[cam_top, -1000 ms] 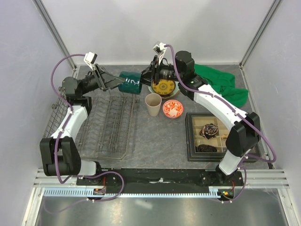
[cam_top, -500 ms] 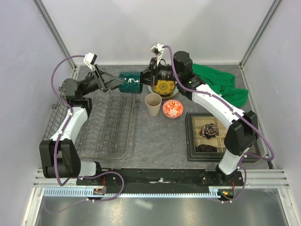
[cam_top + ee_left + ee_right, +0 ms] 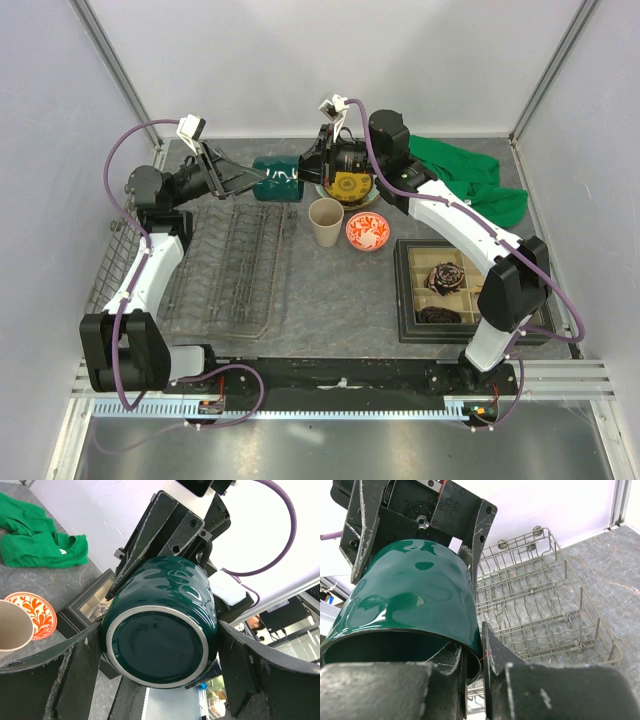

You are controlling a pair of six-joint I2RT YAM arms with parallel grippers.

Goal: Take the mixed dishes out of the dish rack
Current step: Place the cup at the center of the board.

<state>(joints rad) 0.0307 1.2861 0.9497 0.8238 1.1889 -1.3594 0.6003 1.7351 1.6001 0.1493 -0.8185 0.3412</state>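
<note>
The dark green mug [image 3: 280, 178] hangs on its side in the air past the far end of the grey wire dish rack [image 3: 230, 270]. My right gripper [image 3: 308, 172] is shut on its rim, one finger inside and one outside [image 3: 480, 655]. My left gripper [image 3: 257, 178] is open, with its fingers on either side of the mug's base [image 3: 159, 647] and a gap showing at the right finger. The beige cup [image 3: 325, 222], the red-and-white bowl [image 3: 367, 232] and the yellow-gold plate [image 3: 352, 186] stand on the table. The pale green plate is largely hidden under the yellow one.
A black compartmented tray [image 3: 410, 290] lies at the right front. A green cloth [image 3: 470, 185] lies at the back right. The rack [image 3: 540, 600] holds no dishes in the views. White walls close the table on three sides.
My left gripper is as open as before and has hardly moved. My right gripper has just closed on the mug's rim, and the mug has shifted slightly.
</note>
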